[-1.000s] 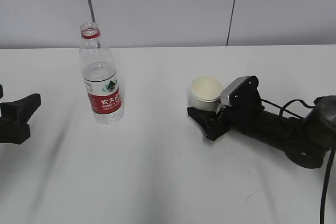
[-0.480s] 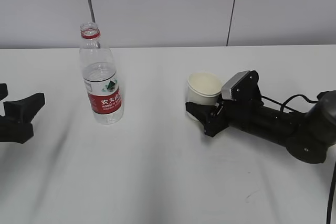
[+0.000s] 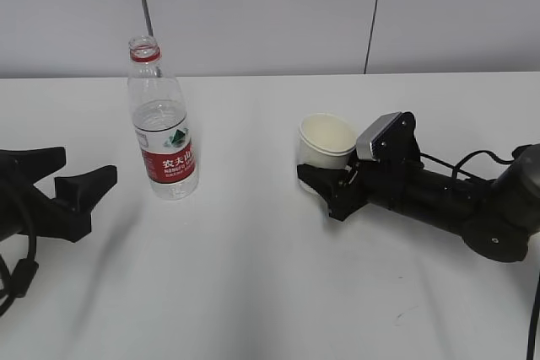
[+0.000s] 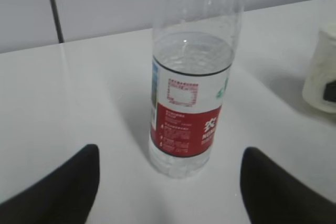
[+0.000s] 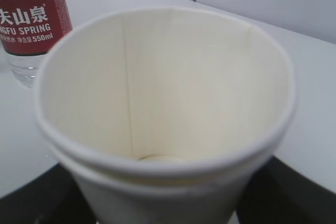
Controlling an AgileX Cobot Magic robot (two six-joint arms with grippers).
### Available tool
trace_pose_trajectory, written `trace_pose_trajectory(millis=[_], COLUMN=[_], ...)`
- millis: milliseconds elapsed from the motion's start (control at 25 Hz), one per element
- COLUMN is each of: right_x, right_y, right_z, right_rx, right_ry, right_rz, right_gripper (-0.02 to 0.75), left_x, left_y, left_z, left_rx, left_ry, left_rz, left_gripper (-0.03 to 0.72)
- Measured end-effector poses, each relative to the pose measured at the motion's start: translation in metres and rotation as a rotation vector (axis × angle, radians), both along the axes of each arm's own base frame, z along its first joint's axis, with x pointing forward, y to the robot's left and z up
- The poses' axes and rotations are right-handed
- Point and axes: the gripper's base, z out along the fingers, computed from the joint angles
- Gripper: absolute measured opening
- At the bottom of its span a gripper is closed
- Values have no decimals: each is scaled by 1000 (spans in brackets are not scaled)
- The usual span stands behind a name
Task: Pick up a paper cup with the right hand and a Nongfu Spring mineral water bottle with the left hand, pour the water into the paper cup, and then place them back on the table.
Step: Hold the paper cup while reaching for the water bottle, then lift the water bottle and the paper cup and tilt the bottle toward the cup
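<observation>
The Nongfu Spring bottle (image 3: 164, 132) stands upright and uncapped on the white table (image 3: 253, 276), about half full of water. My left gripper (image 3: 89, 166) is open, low over the table just left of the bottle. In the left wrist view the bottle (image 4: 191, 103) stands just ahead of the gap between the fingers (image 4: 170, 153), untouched. My right gripper (image 3: 319, 166) is closed around the lower part of the empty paper cup (image 3: 325, 139), which leans slightly. In the right wrist view the cup (image 5: 168, 103) fills the frame, with a black finger on each side (image 5: 163, 198).
A grey panelled wall runs behind the table's far edge. The right arm's cable (image 3: 472, 162) loops over the table at the right. The bottle's label shows at the top left of the right wrist view (image 5: 31, 19). The cup shows at the right edge of the left wrist view (image 4: 321, 72).
My left gripper has moved right towards the bottle. My right gripper has slid a little left with the cup between its fingers, and the cup now sits slightly higher.
</observation>
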Motion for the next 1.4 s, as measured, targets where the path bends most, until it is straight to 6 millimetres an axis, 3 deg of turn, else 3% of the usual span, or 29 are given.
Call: trace_pose_trajectory(millis=[200,320,760,1000,1400], right_x=[0,0,0,-4,-7], right_y=[0,0,0,4,8], right_z=[0,0,0,-1,11], right_rx=[0,0,0,-19,-39], right_ry=[0,0,0,-3,-40], right_rz=[0,0,0,62,137], right_gripper=[496,495,495,495,495], left_x=[16,29,71,80,93], left_y=[-5,-9,-21,-26,-39], left_z=[-13,-20,-34,-46,-43], left_rx=[-42,-40,-41,-37,-42], left_ry=[-8,-8,-53,-33,-76], left_rz=[-25,-51,-135,-163,-203], left_gripper=[610,630,633,624,614])
